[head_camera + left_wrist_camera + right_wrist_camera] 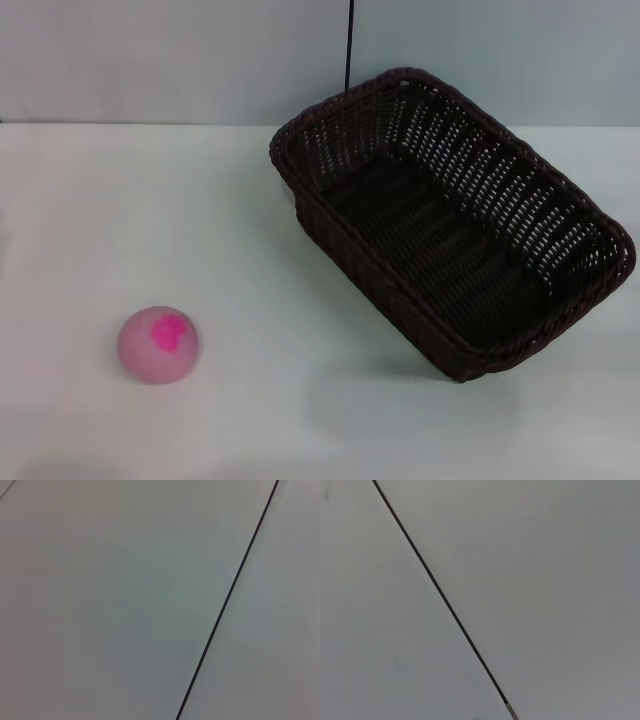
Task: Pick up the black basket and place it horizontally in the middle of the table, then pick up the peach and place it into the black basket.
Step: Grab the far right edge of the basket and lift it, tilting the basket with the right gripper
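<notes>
The black basket (450,225) is a large dark woven wicker basket. It sits on the white table (250,250) at the right, turned at a slant, its long side running from the back middle to the front right. It is empty. The peach (158,344) is a small pale pink ball with a magenta blotch, on the table at the front left, well apart from the basket. Neither gripper shows in any view. Both wrist views show only a plain grey surface crossed by a thin dark line.
A grey wall (150,60) rises behind the table's far edge. A thin black line (349,45) runs down the wall behind the basket. The thin dark line shows in the left wrist view (227,597) and in the right wrist view (445,602).
</notes>
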Controlling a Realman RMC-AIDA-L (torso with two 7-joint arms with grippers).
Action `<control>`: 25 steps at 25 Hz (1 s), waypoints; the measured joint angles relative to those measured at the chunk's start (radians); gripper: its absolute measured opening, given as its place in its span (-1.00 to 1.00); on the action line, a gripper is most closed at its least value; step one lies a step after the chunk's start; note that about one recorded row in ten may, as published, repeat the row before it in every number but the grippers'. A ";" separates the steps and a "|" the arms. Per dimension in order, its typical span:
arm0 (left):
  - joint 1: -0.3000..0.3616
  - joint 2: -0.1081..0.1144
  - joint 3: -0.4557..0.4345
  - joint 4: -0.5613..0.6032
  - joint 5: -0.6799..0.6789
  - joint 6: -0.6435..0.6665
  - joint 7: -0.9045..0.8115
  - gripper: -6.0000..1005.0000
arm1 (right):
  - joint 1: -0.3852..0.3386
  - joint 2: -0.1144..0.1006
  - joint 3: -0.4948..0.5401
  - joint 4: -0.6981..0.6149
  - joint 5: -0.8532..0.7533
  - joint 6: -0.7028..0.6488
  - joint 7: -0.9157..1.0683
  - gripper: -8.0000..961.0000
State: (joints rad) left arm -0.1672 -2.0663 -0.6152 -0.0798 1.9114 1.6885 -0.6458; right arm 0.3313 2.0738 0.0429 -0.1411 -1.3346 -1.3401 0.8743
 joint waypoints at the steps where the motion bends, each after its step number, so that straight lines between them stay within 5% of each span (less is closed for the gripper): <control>1: 0.000 0.000 0.000 0.000 0.000 0.000 0.000 0.63 | 0.000 0.000 0.000 0.000 0.000 0.000 0.000 -0.10; 16: -0.007 -0.002 0.000 -0.001 0.000 -0.009 -0.012 0.63 | 0.003 -0.003 -0.013 -0.005 -0.022 -0.009 0.019 -0.10; 25: -0.009 -0.001 0.000 -0.002 0.000 -0.010 -0.014 0.63 | -0.008 -0.034 -0.326 -0.336 -0.207 -0.088 0.523 -0.10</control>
State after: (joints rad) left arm -0.1760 -2.0668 -0.6151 -0.0813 1.9112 1.6780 -0.6597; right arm 0.3232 2.0394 -0.2827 -0.4775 -1.5418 -1.4279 1.3975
